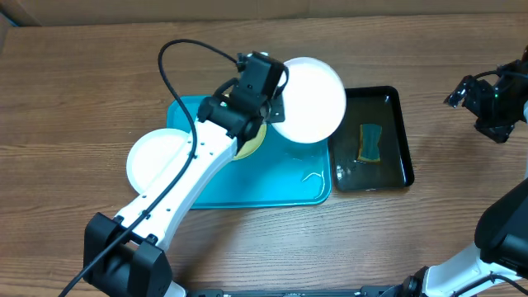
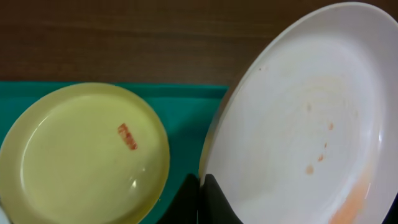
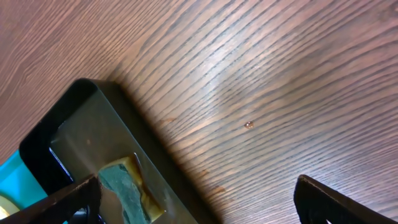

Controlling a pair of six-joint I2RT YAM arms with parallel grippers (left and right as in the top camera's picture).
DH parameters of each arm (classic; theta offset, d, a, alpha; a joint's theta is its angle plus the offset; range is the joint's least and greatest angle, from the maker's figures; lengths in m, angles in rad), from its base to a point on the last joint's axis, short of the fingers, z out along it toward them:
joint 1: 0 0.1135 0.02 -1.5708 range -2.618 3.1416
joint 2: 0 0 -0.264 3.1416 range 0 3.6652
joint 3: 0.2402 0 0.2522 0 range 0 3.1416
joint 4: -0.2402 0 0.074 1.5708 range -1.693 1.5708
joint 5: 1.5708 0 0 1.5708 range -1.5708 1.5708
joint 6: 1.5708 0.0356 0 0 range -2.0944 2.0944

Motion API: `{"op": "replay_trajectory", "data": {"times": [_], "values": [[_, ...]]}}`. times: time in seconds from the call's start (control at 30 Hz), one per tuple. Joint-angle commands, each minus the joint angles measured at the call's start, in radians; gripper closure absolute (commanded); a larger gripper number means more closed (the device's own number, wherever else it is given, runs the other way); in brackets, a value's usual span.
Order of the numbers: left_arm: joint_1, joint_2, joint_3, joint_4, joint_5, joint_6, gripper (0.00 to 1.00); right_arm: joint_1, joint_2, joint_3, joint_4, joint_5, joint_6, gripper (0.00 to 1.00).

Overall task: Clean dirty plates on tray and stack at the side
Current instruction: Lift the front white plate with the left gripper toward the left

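My left gripper (image 2: 202,196) is clamped shut on the near rim of a white plate (image 2: 305,124). I hold it lifted and tilted, and its face carries faint orange spots and a smear toward the lower edge. From above, it hangs over the far right corner of the blue tray (image 1: 272,194), just beside the black tray (image 1: 402,132). Below and to the left of my grip, the yellow plate (image 2: 87,155) lies flat in the blue tray with a red mark near its middle. The second white plate (image 1: 157,161) sits at that tray's left end, overhanging the rim. My right gripper (image 1: 487,103) hangs wide open and empty over the bare table (image 1: 99,82), beyond the black tray. The sponge (image 1: 371,142) rests in that black tray, its long side running along the tray's length. It lies to the right of the plate I hold, so my right arm is the nearer one to fetch it.
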Motion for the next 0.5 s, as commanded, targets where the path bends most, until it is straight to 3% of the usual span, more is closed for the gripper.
{"op": "replay_trajectory", "data": {"times": [0.0,0.23,0.47], "values": [[-0.055,0.005,0.025,0.06,-0.076,0.066,0.96,-0.003,-0.003,0.016,0.005,-0.008,-0.007,0.0],[-0.173,0.032,0.025,0.157,-0.278,0.181,0.96,-0.003,-0.003,0.016,0.005,-0.008,-0.007,0.0],[-0.297,0.078,0.025,0.288,-0.472,0.445,0.96,-0.003,-0.003,0.016,0.005,-0.008,-0.007,0.0]]}}
